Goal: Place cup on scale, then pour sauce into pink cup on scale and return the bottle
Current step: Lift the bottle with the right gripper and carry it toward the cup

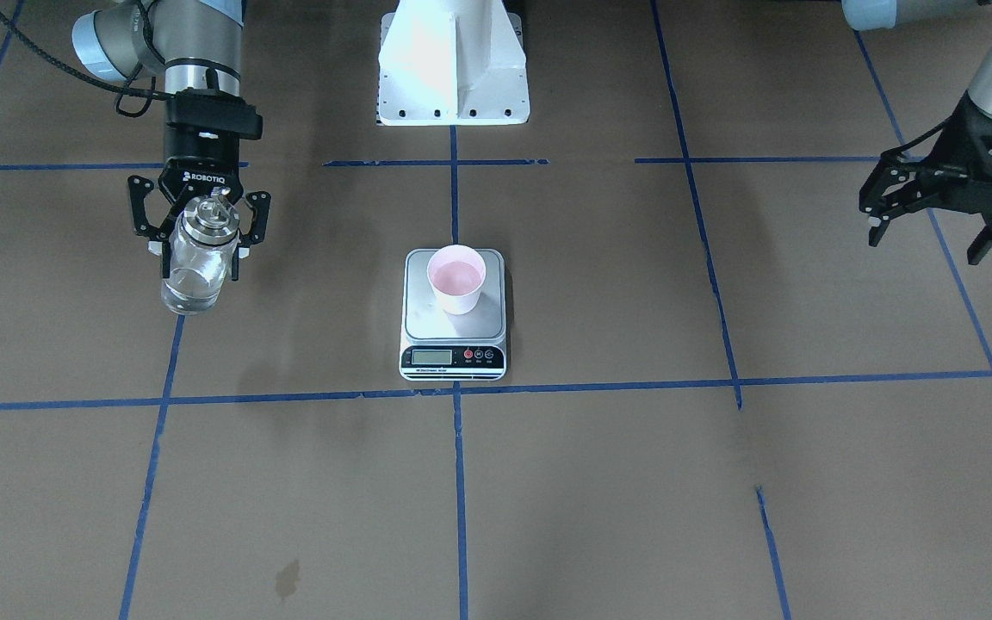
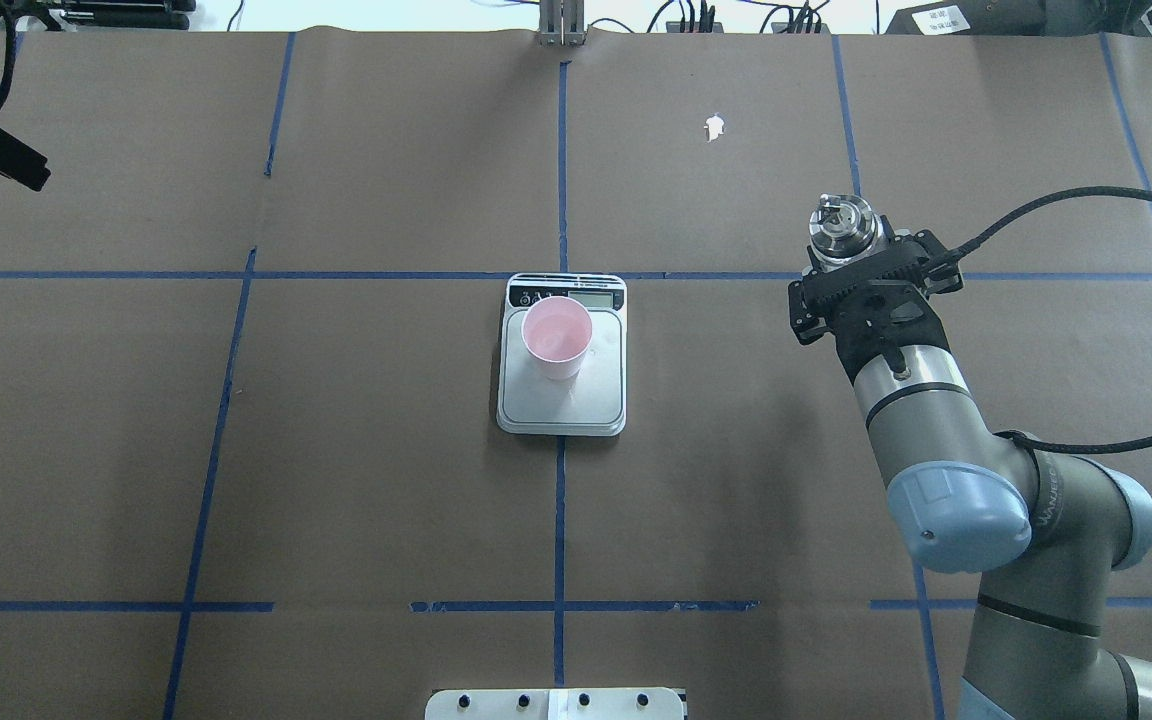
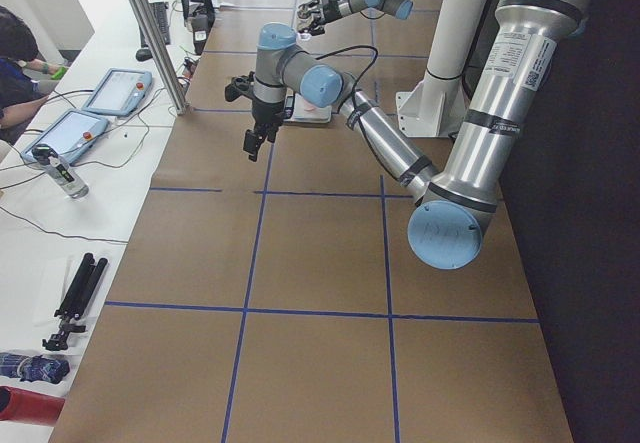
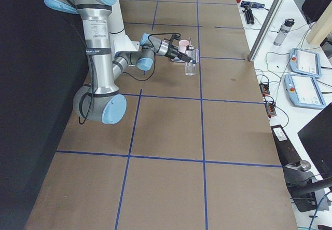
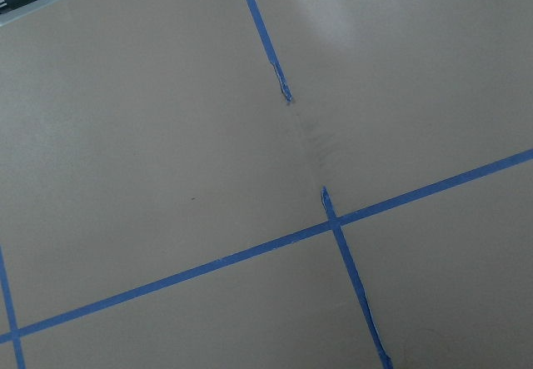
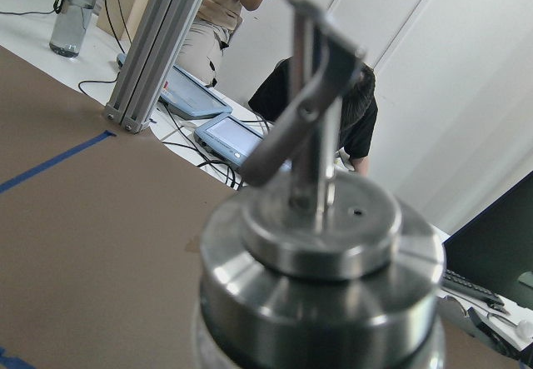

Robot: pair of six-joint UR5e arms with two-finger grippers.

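Front-facing view: cup upright on scale, mid-desk. Right arm's fingers clamped on bottle, well apart from scale. Left arm's fingers apart, holding nothing. Overhead: bottle cap sticks out beyond right fingers.

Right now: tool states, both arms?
Left tool: open, empty.
Right tool: closed on the bottle.

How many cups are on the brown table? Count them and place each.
1. The cup stands upright on the scale, on its steel platform. No other shows in any view; none seems hidden.
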